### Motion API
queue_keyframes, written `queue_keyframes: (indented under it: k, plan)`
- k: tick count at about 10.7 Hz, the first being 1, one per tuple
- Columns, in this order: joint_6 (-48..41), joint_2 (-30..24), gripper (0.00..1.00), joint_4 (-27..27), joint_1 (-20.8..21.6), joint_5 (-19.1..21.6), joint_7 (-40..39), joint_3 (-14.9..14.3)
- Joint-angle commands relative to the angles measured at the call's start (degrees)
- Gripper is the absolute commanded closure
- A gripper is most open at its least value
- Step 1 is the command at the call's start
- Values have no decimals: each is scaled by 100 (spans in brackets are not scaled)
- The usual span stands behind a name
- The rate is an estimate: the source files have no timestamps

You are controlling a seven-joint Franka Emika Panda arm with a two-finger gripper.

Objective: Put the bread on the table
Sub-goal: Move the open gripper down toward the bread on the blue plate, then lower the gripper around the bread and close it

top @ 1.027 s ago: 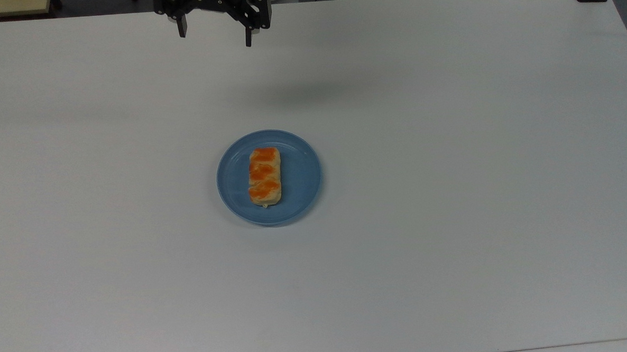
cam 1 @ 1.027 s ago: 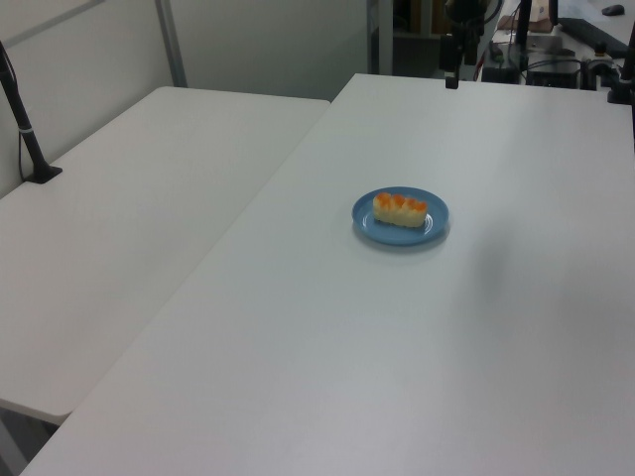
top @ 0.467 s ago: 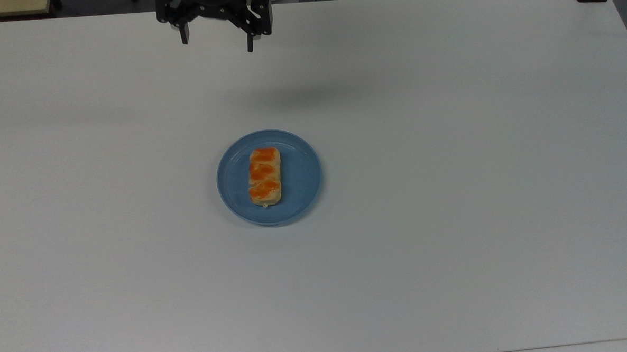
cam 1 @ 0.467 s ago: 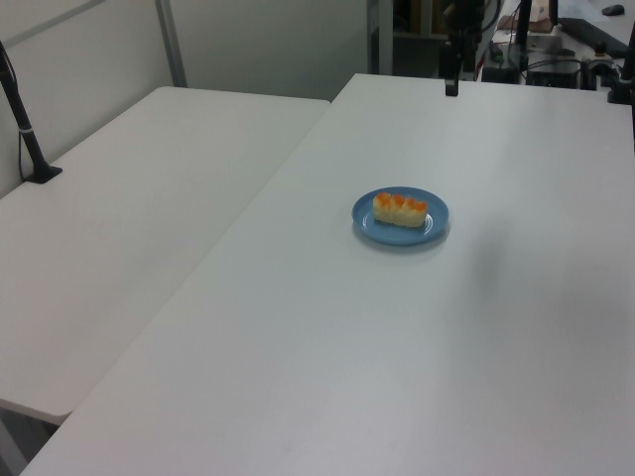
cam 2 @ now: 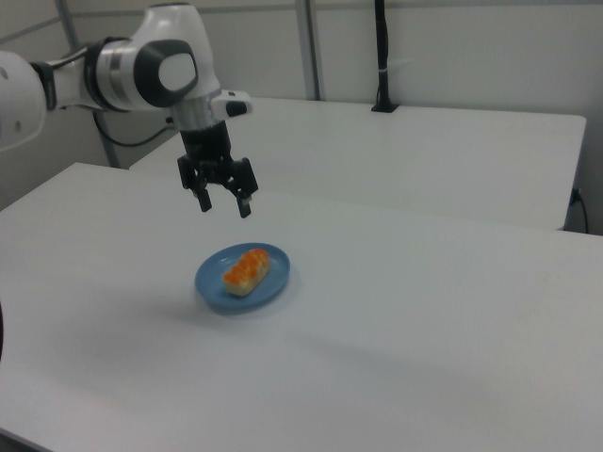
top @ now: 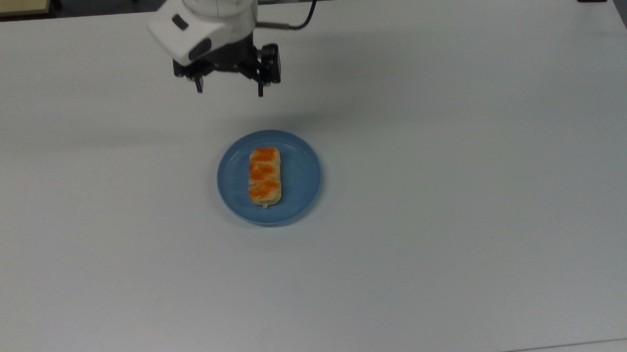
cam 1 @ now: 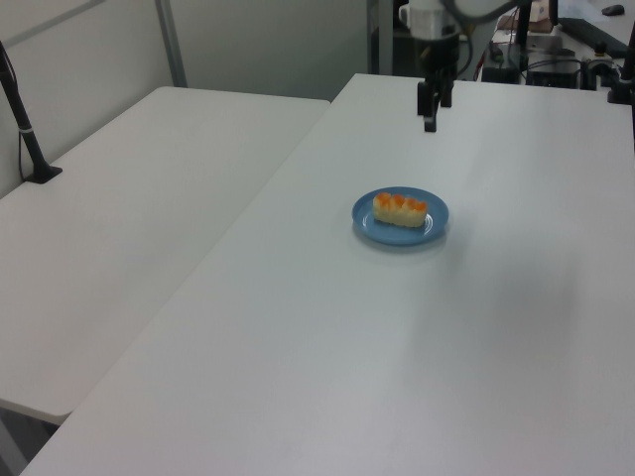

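Since a second ago the gripper has come in from the tabletop's far edge toward the middle — white wrist housing now in the top view, where only the black fingers showed earlier. Bread and blue plate haven't shifted.

Claw state: fingers spread wide, nothing between them, pointing down. It hangs well above the table, short of the plate on the far-edge side; in the right view it sits up and to the right view's left of the plate.

Bread lies along the plate's middle, long axis running far edge to near edge in the top view, three orange patches up. Plate is about mid-tabletop, well apart from every edge.

Step in hand, as I read it: approach for the pick — nothing grasped yet.

How to do it well:
- Centre over the bun's middle patch before descending, not the near end.
- Finger line in the top view already looks roughly across the bun's short width, so keep that yaw; closing along the length would likely not fit.
- Descend so the tips straddle the sides low, but stop clear of the plate's surface.
- Close gently — it looks soft and could squash.
- Lift straight up to clear the rim, then set down on bare tabletop beside the plate.
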Motion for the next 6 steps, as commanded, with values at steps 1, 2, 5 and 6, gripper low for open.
queue_keyframes:
  k: [1,2,5,6]
  plan:
    - [559,480,0,-89,33,108,-2,56]
    - [787,691,0,-115,59,108,68,74]
    - [1316,1157,0,-124,129,99,201,74]
    - [1439,1289,0,-133,121,99,201,74]
